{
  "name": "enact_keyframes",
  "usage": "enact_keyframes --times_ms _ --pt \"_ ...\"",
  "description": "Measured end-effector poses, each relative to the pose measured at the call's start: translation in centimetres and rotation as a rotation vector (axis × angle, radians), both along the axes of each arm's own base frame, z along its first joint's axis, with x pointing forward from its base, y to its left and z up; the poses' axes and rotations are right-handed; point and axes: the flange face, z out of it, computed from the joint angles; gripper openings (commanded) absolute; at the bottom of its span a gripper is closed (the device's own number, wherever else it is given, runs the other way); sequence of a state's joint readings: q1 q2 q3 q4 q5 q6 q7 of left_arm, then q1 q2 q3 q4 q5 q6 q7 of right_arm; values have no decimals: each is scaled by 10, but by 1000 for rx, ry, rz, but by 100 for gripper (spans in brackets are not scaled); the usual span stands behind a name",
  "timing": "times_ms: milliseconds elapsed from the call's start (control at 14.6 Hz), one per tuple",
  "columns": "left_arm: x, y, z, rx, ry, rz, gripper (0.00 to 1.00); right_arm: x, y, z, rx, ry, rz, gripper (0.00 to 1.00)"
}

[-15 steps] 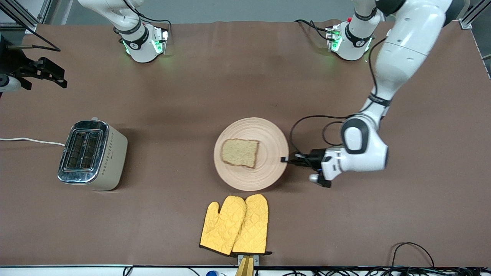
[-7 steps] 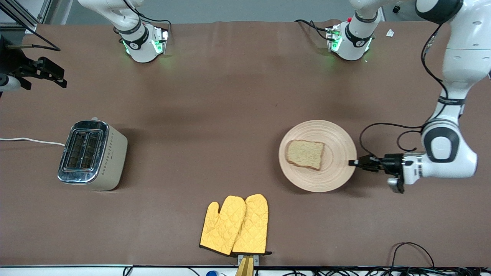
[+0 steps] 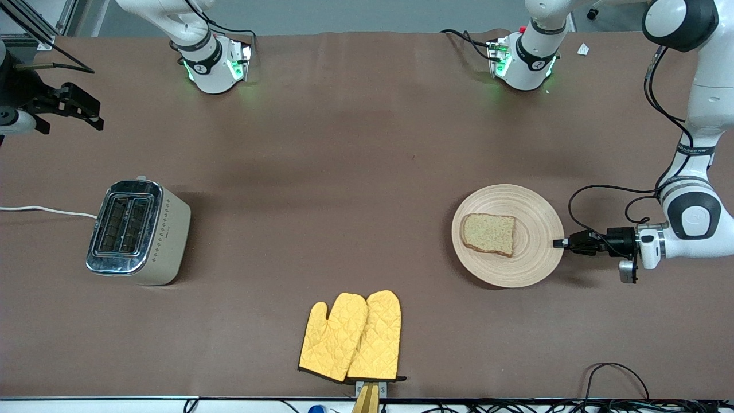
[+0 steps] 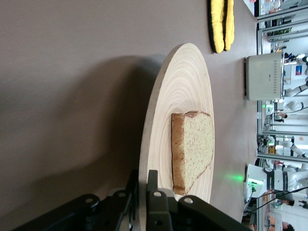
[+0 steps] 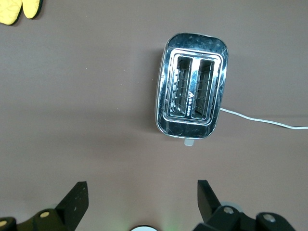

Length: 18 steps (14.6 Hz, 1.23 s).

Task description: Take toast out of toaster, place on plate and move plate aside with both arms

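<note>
Plate [image 3: 508, 235] with toast [image 3: 488, 233]: dragged toward left arm's tabletop end | left gripper [image 3: 557, 243]: jaws clamped on rim | right gripper [image 5: 142, 198]: jaws wide, idle above toaster [image 5: 192, 91] | set-aside nearly done

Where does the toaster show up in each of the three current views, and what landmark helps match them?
Front view: the toaster stands toward the right arm's end of the table, slots empty.
Left wrist view: the toaster shows small at the edge, past the plate.
Right wrist view: the toaster is seen from above, at the middle.
Shared landmark: the yellow oven mitts appear in all three.
</note>
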<state>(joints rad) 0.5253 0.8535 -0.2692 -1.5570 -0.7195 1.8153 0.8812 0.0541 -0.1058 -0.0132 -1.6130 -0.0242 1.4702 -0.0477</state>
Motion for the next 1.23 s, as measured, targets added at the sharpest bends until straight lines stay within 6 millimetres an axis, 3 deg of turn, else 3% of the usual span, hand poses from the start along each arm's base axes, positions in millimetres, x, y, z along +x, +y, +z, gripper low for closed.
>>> enact_keyframes --times_ms 137,205,342,548,753,959,1096,1233 --pt "-5 10 -12 -18 19 15 2 0 0 0 0 -1 0 100" --pt "-7 14 -17 -24 25 21 16 0 0 1 0 -3 0 100" --pt "-7 19 -22 -29 27 29 96 0 0 3 0 -7 0 100" --pt "5 27 -7 5 18 34 100 0 0 5 0 -11 0 100" --pt "23 41 35 117 49 -10 100 0 0 5 0 -11 0 100" --pt "41 50 111 277 38 -58 100 0 -1 5 0 -11 -1 100" --pt "54 23 179 411 -22 -111 100 0 -2 5 0 -11 -4 100" --pt "60 -21 246 534 -57 -119 100 0 -4 6 0 -11 -8 100"
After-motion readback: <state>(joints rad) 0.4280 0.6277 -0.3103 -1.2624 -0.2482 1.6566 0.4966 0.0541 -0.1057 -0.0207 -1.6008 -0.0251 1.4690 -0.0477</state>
